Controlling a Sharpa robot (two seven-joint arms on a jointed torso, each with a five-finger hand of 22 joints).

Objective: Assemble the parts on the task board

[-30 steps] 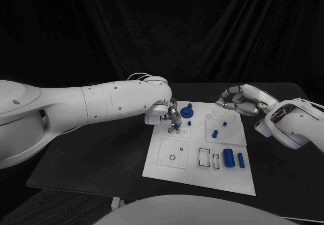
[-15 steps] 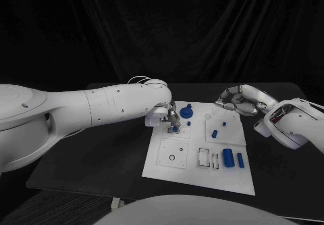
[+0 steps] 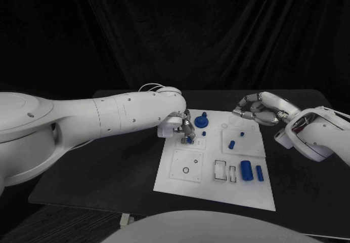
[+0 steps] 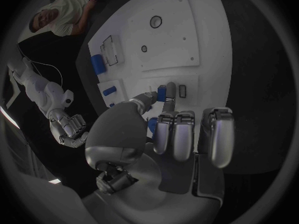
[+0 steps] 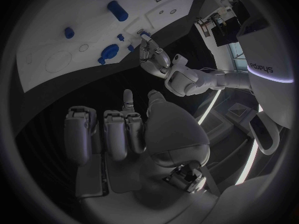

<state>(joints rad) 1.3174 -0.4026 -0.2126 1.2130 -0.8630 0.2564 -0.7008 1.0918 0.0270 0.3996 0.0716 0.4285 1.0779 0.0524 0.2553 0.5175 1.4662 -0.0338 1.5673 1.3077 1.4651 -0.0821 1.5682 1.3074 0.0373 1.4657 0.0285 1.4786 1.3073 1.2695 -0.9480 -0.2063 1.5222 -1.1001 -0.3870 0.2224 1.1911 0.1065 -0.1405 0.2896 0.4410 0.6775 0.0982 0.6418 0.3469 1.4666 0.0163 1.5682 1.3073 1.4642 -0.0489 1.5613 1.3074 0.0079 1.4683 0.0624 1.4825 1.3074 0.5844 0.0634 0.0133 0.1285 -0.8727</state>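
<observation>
While the left hand bends over the far left corner of the board, its silver fingertips pinch a small blue part just above a rectangular slot there. The board is a flat matte white plate with shallow outlined recesses, round and rectangular. On it lie a stubby blue cylinder, a thinner rod, a round knobbed piece and a small peg. How deep the pinched part sits in the slot cannot be told; the fingers hide its end. The right hand hovers off the board's far right corner, its smooth metal fingers curled in on nothing. Against a second ago, the left hand has edged slightly right; the right hand is unmoved.
</observation>
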